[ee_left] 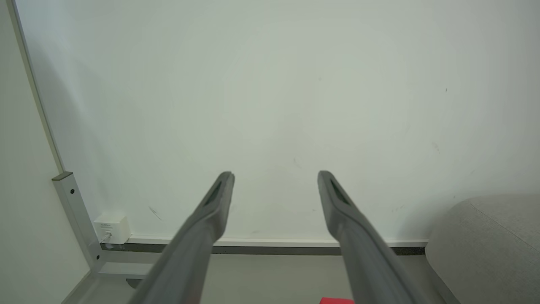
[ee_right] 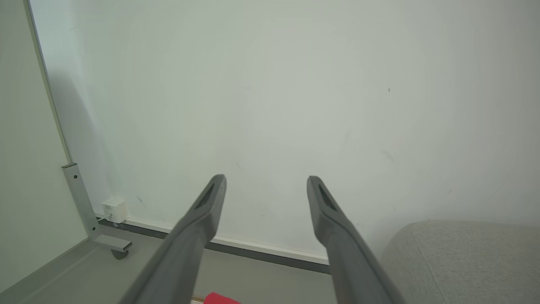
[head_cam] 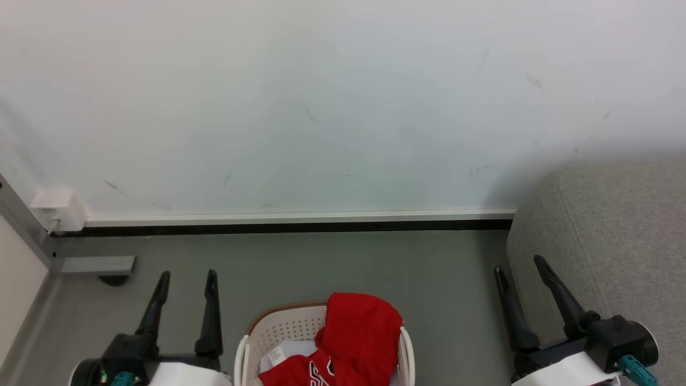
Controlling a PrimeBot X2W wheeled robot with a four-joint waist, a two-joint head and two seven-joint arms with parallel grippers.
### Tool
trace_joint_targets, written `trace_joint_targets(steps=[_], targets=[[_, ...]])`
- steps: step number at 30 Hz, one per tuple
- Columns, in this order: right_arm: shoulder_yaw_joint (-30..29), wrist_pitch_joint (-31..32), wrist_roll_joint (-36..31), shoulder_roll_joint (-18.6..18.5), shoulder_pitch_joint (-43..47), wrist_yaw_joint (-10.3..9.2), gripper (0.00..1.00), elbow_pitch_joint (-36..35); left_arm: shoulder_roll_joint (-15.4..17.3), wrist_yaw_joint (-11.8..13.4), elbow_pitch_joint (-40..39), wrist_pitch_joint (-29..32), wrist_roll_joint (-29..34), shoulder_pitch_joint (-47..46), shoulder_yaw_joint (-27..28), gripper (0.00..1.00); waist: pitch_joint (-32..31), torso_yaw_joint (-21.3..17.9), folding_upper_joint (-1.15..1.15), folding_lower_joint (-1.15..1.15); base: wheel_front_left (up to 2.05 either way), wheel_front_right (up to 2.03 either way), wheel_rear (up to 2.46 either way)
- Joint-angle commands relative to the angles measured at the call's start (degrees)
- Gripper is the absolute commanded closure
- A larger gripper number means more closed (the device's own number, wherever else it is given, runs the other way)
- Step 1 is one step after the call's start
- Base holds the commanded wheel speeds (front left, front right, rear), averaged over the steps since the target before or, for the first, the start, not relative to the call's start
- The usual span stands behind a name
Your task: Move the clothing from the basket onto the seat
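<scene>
The red clothing is piled in the white basket at the bottom middle of the head view, humped up over its right rim, with lettering and a small white tag showing. A red edge of the clothing peeks at the bottom of both wrist views. The grey seat stands to the right. My left gripper is open, left of the basket. On the basket's right my right gripper is open beside the seat's front corner. Both hold nothing.
A white wall with a skirting board closes off the grey floor ahead. At the left corner a metal frame foot with a caster and a white wall box sit near the floor.
</scene>
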Motion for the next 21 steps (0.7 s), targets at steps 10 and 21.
trace_joint_targets(steps=[10, 21], targets=[[-0.2, -0.1, 0.2, -0.2, -0.6, -0.12, 0.00, -0.4, 0.4, 0.0, 0.3, -0.1, 0.1, 0.3, 0.5, 0.00, 0.1, 0.1, 0.00, 0.00, 0.00, 0.00, 0.00], [0.0, -0.1, 0.6, 0.0, -0.7, -0.12, 0.00, -0.2, 0.4, -0.3, 0.2, -0.1, -0.2, 0.4, 0.6, 0.00, 0.3, -0.1, 0.00, 0.00, 0.00, 0.00, 0.00]])
